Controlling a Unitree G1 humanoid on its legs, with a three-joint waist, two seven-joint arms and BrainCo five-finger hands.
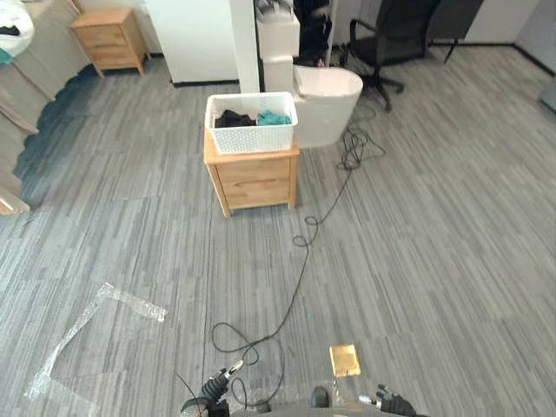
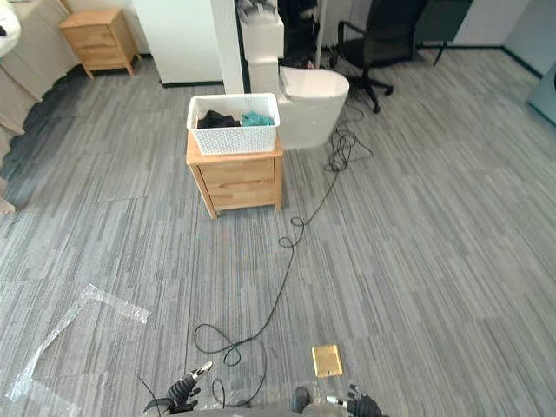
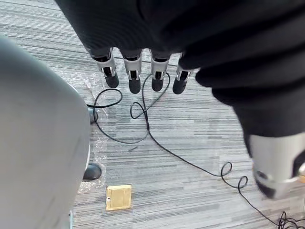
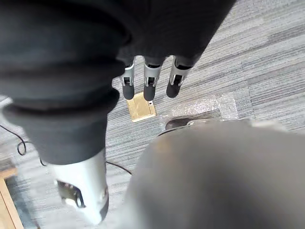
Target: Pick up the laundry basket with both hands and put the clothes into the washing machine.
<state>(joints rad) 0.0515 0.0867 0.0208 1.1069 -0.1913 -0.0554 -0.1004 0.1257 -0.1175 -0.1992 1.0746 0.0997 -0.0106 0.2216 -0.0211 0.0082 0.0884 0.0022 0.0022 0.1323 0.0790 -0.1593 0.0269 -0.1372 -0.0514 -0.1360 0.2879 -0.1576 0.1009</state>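
- Laundry basket: white, with a perforated wall. It stands on top of a small wooden nightstand, far ahead of the robot and well apart from both hands.
- Clothes lie inside the basket, a dark garment toward the robot's left and a teal garment toward its right. The basket wall hides all but their tops, so what kind of pieces they are cannot be told.
- White rounded machine: just behind the nightstand, on its right. A white pillar stands to its left. Whether it has a door on this side cannot be made out.
- Left hand: high above the grey striped floor. Its fingers are straight, side by side with small gaps, and hold nothing. The thumb sits apart from them, blurred and close to the lens. In the eye views the frame's bottom edge cuts off most of the hand.
- Right hand: also high above the floor, with straight, slightly parted fingers that grip nothing. It is likewise clipped at the bottom edge of the eye views.
- Brass floor plate: set into the floor between the two hands.
- Clear plastic film: lies crumpled on the floor to the robot's left and is hard to trace against the stripes.
- Black office chair: at the back right, with its top cut off.
- Second nightstand: at the far left.
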